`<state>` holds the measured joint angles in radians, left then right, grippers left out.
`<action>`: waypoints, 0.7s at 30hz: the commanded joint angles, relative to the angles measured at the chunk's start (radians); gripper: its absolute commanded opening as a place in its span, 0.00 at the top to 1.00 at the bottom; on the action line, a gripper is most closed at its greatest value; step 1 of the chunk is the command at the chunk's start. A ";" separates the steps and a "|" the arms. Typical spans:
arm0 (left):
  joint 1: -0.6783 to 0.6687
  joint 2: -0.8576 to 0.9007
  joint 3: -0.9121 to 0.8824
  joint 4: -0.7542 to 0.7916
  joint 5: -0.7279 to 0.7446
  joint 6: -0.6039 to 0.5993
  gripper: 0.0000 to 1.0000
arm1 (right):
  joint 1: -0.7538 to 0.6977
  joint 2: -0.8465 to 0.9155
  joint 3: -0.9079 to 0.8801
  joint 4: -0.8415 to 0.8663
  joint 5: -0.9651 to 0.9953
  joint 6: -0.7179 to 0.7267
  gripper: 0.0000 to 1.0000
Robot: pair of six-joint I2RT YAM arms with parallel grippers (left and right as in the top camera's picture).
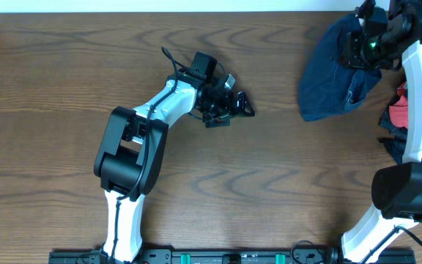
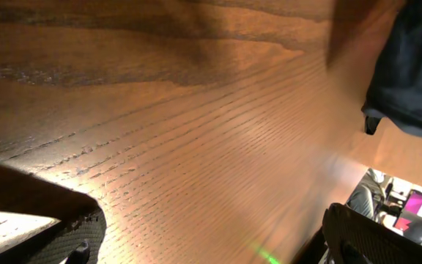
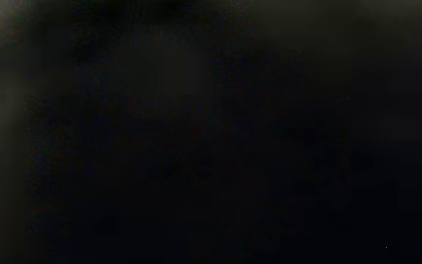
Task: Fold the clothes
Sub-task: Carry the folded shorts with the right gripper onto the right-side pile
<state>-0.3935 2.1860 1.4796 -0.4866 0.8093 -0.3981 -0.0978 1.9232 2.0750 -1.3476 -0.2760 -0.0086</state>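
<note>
The left tool (image 1: 242, 105) hangs over the middle of the tabletop (image 1: 64, 66). Its fingers are wide apart and hold nothing. Farther off, by the far right corner, the right tool (image 1: 352, 53) looks pinched tight on the shorts (image 1: 328, 81). They are bunched up, with the long side running near to far. Held by one pinch, they may slip or fold crooked.

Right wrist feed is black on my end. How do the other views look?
Right wrist: almost entirely black, nothing readable. Left wrist: warm glare on the table, soft focus, shorts dim at upper right. Overhead: even light, sharp, shorts bunched at the right pincer.
</note>
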 commanded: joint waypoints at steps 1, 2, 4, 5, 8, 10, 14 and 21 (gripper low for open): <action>0.034 0.119 -0.081 -0.023 -0.226 -0.012 0.02 | 0.005 -0.022 0.039 -0.005 -0.001 -0.015 0.99; 0.041 0.118 -0.081 -0.020 -0.209 -0.013 0.02 | 0.005 -0.022 0.039 -0.008 -0.001 -0.015 0.99; 0.060 0.108 -0.081 -0.022 -0.195 -0.036 0.02 | 0.005 -0.022 0.039 -0.014 0.000 -0.015 0.99; 0.071 0.099 -0.081 -0.024 -0.196 -0.046 0.02 | 0.005 -0.022 0.039 -0.017 0.000 -0.016 0.99; 0.103 0.055 -0.081 -0.045 -0.260 -0.066 0.02 | 0.005 -0.022 0.039 -0.018 0.000 -0.016 0.99; 0.121 0.006 -0.081 -0.082 -0.353 -0.077 0.02 | 0.005 -0.021 0.039 -0.019 0.000 -0.016 0.99; 0.142 -0.128 -0.081 -0.157 -0.494 -0.042 0.02 | 0.005 -0.022 0.039 -0.018 0.000 -0.016 0.99; 0.141 -0.381 -0.081 -0.194 -0.594 -0.014 0.02 | 0.005 -0.021 0.042 -0.001 0.000 -0.018 0.99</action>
<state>-0.2470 1.9137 1.3857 -0.6807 0.3126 -0.4377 -0.0978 1.9232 2.0804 -1.3594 -0.2684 -0.0097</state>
